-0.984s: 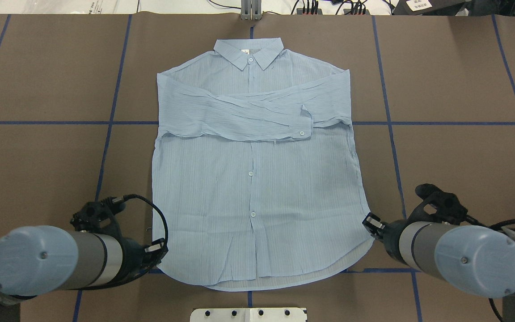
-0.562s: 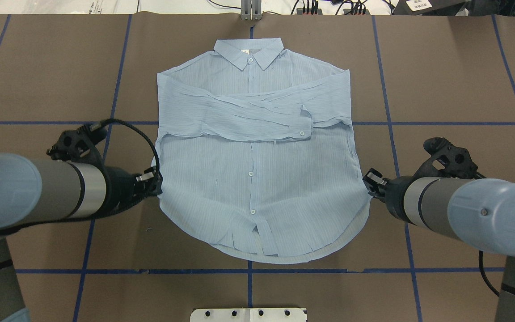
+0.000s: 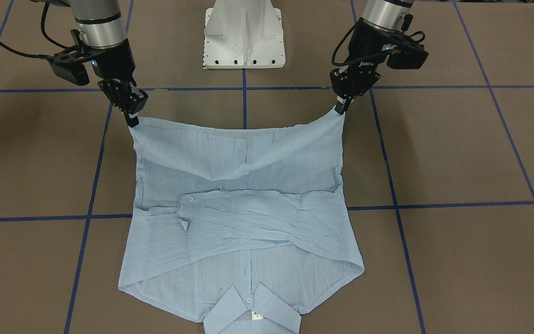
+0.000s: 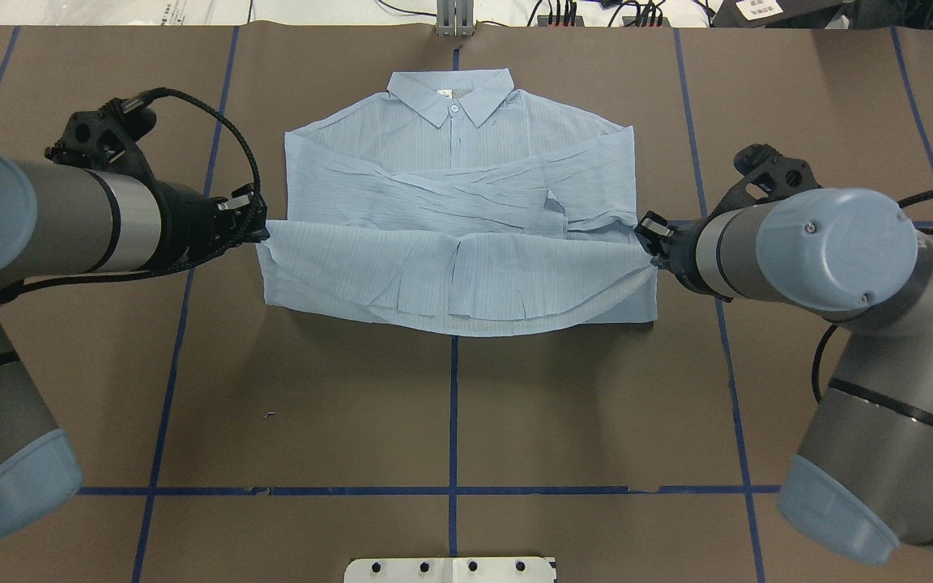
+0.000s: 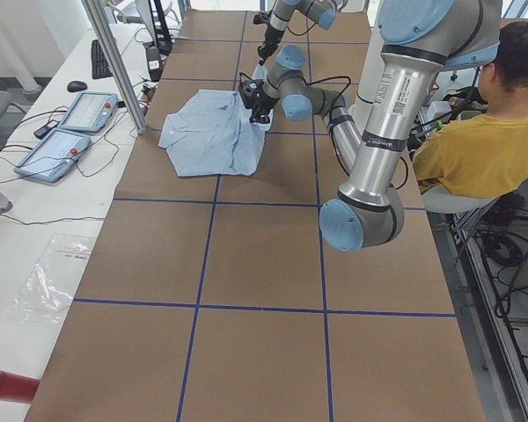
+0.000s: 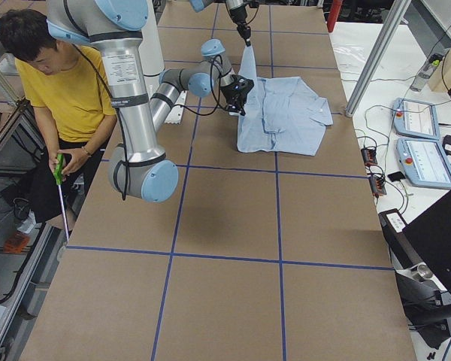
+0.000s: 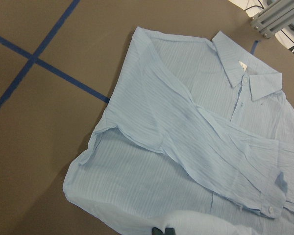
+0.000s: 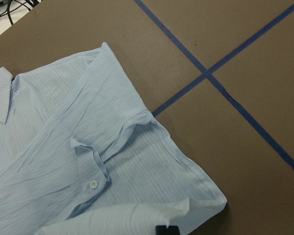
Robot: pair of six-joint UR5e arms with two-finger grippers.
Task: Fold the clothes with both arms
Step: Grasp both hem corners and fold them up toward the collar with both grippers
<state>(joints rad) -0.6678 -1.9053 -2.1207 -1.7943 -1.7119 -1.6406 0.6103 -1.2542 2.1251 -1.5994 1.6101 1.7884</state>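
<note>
Shirt: laid buttons-up on the table, collar farthest from the robot, sleeves crossed over the chest; the hem is held raised above the middle of the shirt.
Left gripper: clamped on one hem corner.
Right gripper: clamped on the other hem corner.
Tape lines: blue, crossed over the table.

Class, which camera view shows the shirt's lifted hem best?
The exterior front-facing view: the hem hangs between the left gripper and right gripper, with both pinched corners visible. The overhead view shows it flattened from above, the side views show it small, and the wrist views catch only a sliver.
</note>
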